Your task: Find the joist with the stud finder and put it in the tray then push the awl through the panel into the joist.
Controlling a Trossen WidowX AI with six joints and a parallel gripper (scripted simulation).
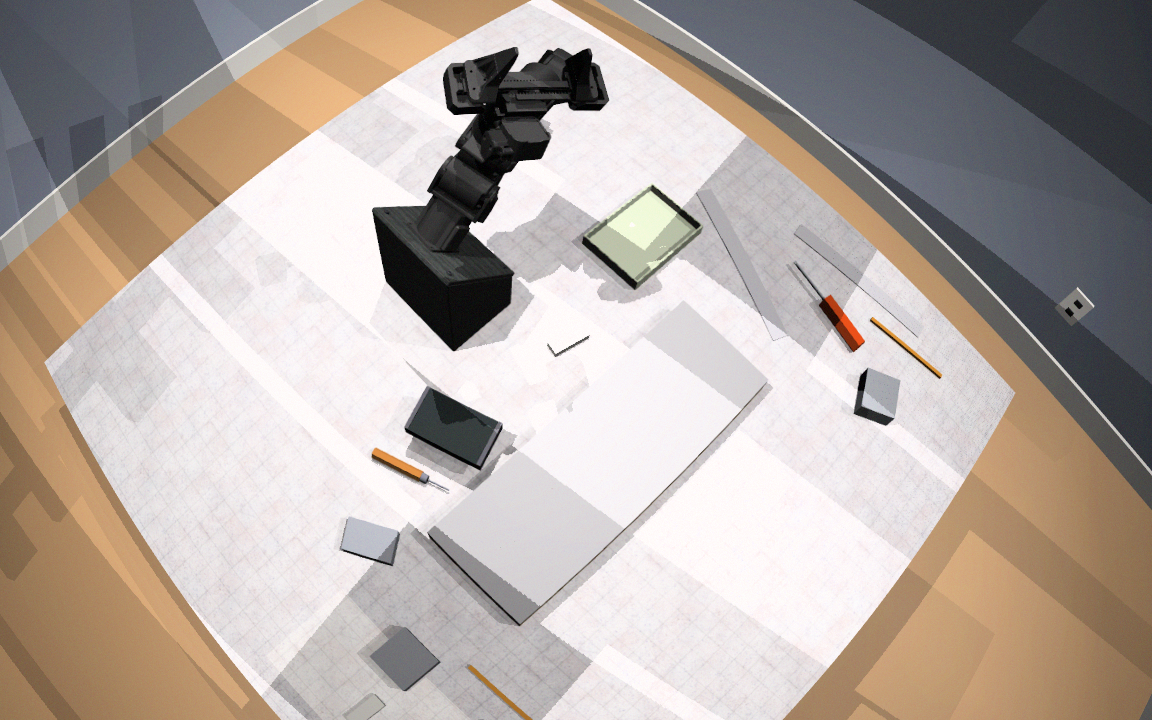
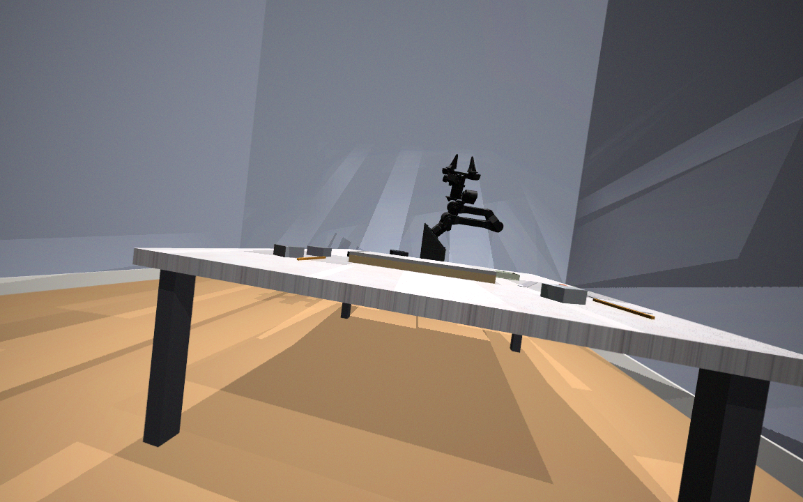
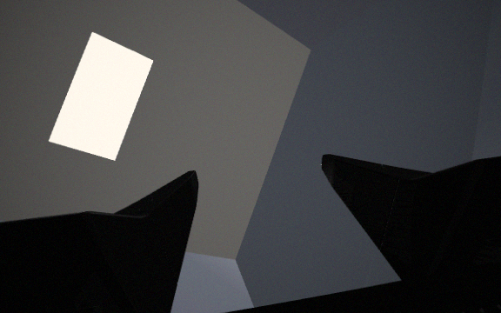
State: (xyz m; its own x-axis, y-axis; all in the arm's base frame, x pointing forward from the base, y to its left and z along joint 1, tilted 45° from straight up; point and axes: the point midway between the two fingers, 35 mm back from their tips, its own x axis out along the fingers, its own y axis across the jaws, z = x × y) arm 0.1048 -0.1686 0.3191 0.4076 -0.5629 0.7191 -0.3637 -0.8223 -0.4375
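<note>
My gripper (image 1: pixel 551 51) (image 2: pixel 463 155) (image 3: pixel 261 169) is open and empty, raised high over the back of the table, its fingers pointing up. The pale floor panel (image 1: pixel 616 429) (image 2: pixel 419 265) lies on the table. A dark box with a glossy top (image 1: pixel 453 428) (image 2: pixel 399 252), apparently the stud finder, lies beside its left part. An orange-handled tool (image 1: pixel 398 463) with a thin metal tip lies near that box. A red-handled tool (image 1: pixel 841 322) with a long thin shaft lies at the right. Which is the awl is hard to tell. The green tray (image 1: pixel 629 247) (image 2: pixel 507 275) stands right of the arm's base. The joist is hidden.
A grey block (image 1: pixel 880 394) (image 2: pixel 563 293) and a thin orange stick (image 1: pixel 907 347) (image 2: pixel 622 307) lie at the right, near flat grey strips (image 1: pixel 738 259) (image 1: pixel 857 277). Other grey blocks (image 1: pixel 370 540) (image 1: pixel 404 658) lie at the left. The wrist view shows only walls and ceiling.
</note>
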